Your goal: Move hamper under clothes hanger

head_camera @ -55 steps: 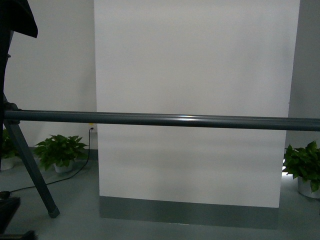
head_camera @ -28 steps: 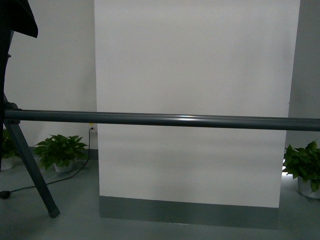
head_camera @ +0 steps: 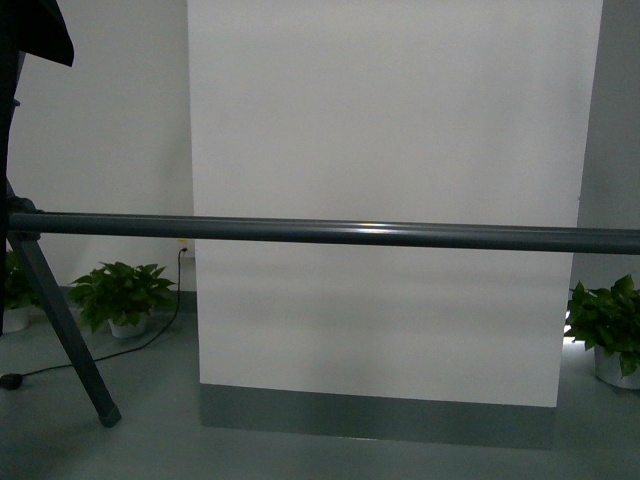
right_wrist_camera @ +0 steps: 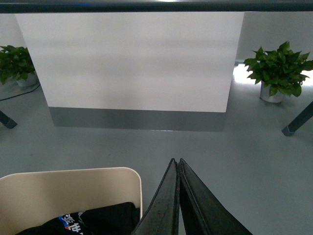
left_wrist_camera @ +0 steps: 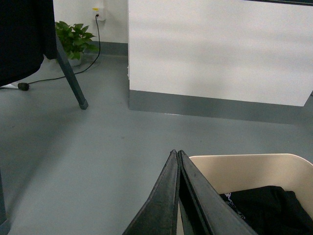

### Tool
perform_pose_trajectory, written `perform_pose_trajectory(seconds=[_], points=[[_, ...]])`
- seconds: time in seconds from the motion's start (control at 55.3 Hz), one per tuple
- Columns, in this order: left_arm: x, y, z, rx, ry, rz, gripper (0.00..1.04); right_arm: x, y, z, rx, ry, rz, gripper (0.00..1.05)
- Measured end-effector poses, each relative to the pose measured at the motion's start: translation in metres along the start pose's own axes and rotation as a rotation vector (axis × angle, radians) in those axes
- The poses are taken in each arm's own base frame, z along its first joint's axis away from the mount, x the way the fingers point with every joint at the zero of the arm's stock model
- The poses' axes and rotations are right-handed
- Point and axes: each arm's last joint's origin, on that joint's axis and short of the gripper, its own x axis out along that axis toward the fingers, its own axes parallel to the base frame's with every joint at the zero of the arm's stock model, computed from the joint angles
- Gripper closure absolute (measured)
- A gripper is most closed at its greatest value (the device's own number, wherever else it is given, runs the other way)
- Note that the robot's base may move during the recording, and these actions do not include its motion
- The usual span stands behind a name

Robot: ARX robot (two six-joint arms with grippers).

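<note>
Front view: the clothes hanger (head_camera: 330, 232) bar spans ahead, no gripper visible; keep pushing straight beneath it, I judge.

Left wrist view: the left gripper (left_wrist_camera: 177, 155) is closed, the hamper (left_wrist_camera: 244, 169) just beside and below it, dark clothes (left_wrist_camera: 266, 203) inside; a rack leg (left_wrist_camera: 71, 78) stands ahead.

Right wrist view: the right gripper (right_wrist_camera: 176, 163) is closed, hamper beside it; a white panel (right_wrist_camera: 132, 58) blocks farther travel.

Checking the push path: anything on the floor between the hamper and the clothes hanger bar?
Nothing visible. In both wrist views the grey floor ahead of the hamper is bare up to the white panel. The clothes hanger leg, plants and cable sit off to the sides. Both hands are shut.
</note>
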Motion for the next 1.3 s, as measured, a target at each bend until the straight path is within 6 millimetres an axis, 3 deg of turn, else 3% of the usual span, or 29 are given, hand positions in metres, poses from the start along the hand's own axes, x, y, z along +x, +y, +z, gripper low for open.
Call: perform_pose_trajectory(seconds=[0.67,1.303], points=[[-0.03,0.0,0.009,0.0,-0.029,0.0,1.01,-0.032,0.0,0.005,0.0,-0.019,0.001,1.03],[-0.044,0.0,0.009,0.0,-0.032,0.0,1.01,-0.047,0.0,0.006,0.0,-0.025,0.001,1.03]])
